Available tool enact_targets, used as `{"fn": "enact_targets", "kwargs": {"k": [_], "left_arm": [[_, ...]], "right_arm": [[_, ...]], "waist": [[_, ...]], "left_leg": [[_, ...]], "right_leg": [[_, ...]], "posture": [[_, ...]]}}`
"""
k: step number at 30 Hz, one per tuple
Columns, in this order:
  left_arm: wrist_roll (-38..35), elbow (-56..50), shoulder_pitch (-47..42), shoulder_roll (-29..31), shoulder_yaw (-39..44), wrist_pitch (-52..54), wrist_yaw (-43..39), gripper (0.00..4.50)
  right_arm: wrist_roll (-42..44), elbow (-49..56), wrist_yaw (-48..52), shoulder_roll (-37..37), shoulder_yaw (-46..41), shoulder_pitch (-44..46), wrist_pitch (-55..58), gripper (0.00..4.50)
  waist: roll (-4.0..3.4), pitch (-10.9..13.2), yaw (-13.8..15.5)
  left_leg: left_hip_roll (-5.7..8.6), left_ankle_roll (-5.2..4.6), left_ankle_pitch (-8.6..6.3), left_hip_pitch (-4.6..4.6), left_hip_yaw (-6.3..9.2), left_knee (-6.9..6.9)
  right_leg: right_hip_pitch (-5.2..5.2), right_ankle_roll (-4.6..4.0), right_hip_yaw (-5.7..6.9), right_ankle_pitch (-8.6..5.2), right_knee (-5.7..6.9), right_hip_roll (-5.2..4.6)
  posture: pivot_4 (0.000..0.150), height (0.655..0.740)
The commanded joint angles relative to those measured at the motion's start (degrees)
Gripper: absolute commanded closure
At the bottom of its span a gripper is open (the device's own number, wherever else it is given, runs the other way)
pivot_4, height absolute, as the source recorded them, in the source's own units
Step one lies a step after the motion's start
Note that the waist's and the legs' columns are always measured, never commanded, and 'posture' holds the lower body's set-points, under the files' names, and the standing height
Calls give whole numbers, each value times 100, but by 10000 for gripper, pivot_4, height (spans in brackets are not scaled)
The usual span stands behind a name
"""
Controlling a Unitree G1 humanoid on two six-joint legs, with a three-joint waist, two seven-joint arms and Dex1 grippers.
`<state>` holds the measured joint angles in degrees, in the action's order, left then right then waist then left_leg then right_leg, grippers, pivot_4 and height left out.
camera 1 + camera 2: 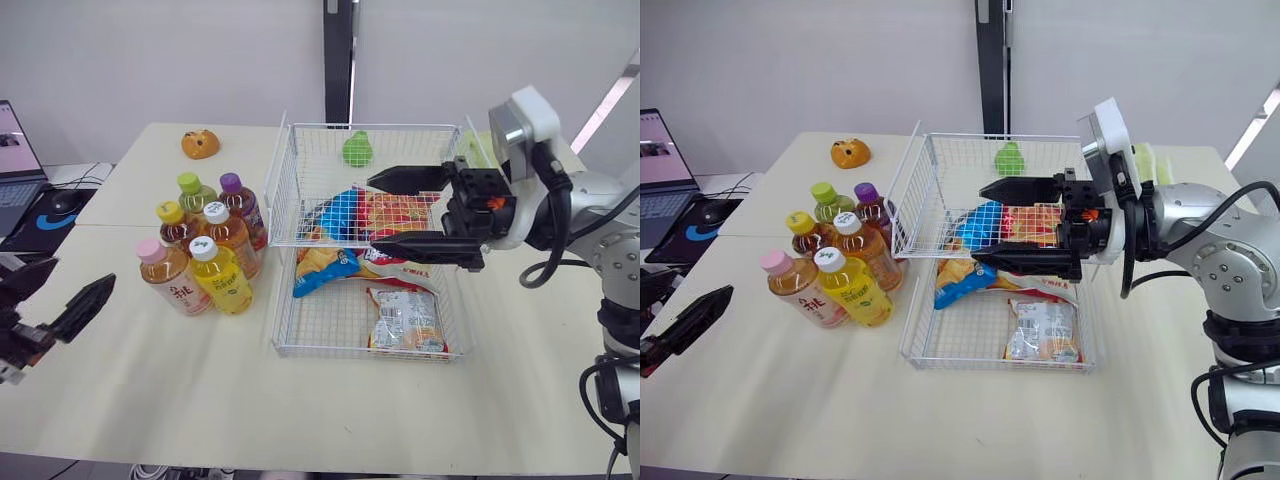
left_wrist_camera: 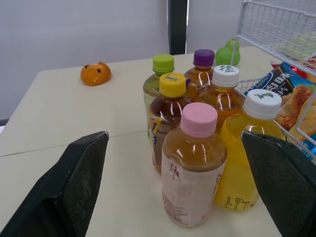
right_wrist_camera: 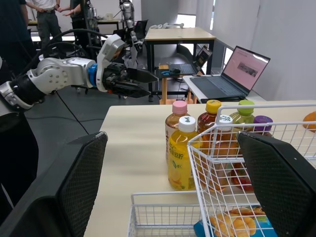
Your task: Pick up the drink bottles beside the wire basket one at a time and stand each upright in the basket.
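Observation:
Several drink bottles stand upright in a tight cluster on the table, left of the wire basket (image 1: 285,205). Nearest me are the pink-capped bottle (image 1: 168,276) and a yellow one with a white cap (image 1: 222,280). Behind them stand white-capped (image 1: 229,237), yellow-capped (image 1: 174,224), green-capped (image 1: 195,193) and purple-capped (image 1: 241,205) bottles. My left gripper (image 1: 80,272) is open, low at the table's left, apart from the cluster; in its wrist view the pink-capped bottle (image 2: 193,168) stands between the fingers (image 2: 74,187). My right gripper (image 1: 378,210) hangs open over the basket, holding nothing.
The basket holds snack packets (image 1: 405,318), and a green pear-shaped toy (image 1: 357,148) stands on the table behind it. An orange toy (image 1: 200,144) lies at the table's far left. A laptop (image 1: 15,150) and mouse (image 1: 65,200) sit on a side desk to the left.

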<state>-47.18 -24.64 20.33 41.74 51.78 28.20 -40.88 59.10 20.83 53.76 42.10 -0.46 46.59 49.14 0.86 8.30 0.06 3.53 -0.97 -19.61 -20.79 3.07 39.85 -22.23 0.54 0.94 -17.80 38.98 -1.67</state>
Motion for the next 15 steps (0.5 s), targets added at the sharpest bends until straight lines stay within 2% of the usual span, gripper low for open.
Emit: {"fn": "enact_targets", "kwargs": {"k": [1, 15], "left_arm": [[257, 164, -216, 98, -300, -218, -115, 187], [1156, 959, -1628, 12, -1855, -743, -137, 187]], "right_arm": [[-57, 72, 38, 13, -147, 170, -53, 0], [-56, 280, -174, 110, -343, 75, 99, 0]], "waist": [[-1, 1, -5], [-4, 3, -8]], "left_leg": [[0, 0, 0, 0, 0, -1], [0, 0, 0, -4, 0, -1]], "right_leg": [[0, 0, 0, 0, 0, 0], [-3, 0, 0, 0, -3, 0]], "posture": [[1500, 7400], [1500, 7400]]}}
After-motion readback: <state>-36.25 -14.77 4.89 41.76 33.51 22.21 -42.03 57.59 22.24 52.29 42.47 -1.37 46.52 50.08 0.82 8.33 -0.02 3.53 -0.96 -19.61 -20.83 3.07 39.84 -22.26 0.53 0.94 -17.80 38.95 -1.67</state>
